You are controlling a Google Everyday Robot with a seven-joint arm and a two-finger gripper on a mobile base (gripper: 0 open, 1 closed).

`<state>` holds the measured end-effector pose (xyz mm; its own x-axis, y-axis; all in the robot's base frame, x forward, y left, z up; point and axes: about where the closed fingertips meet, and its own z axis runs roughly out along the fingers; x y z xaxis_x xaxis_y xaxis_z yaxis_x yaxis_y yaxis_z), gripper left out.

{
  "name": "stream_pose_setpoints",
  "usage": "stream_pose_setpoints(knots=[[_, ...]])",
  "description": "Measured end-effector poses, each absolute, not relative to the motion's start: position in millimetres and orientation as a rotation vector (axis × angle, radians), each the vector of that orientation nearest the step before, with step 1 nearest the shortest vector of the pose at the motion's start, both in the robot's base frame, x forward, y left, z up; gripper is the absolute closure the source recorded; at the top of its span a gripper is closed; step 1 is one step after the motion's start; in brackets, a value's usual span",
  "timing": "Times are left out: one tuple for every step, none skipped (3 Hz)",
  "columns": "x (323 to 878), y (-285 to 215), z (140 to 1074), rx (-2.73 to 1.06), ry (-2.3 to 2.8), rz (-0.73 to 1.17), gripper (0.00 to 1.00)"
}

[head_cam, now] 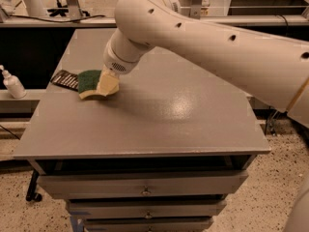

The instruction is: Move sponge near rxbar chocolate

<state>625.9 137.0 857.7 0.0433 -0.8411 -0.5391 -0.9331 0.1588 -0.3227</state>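
The sponge (89,81), dark green on top with pale yellow foam beneath, is held at the left side of the grey table (174,115), tilted, with its lower edge at or just above the surface. My gripper (107,82) comes down from the big white arm and is shut on the sponge's right end. The rxbar chocolate (64,79), a dark wrapper with pale stripes, lies flat near the table's left edge, directly left of the sponge and almost touching it.
A white pump bottle (11,83) stands on a lower shelf beyond the table's left edge. Drawers (145,190) sit under the tabletop. A second bench (58,21) runs behind. The white arm (217,47) spans the right rear of the table.
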Motion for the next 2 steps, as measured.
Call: stream_pose_setpoints(knots=[[632, 123, 859, -1.703, 1.795, 0.147, 1.00], [636, 110, 864, -1.708, 1.790, 0.115, 1.00]])
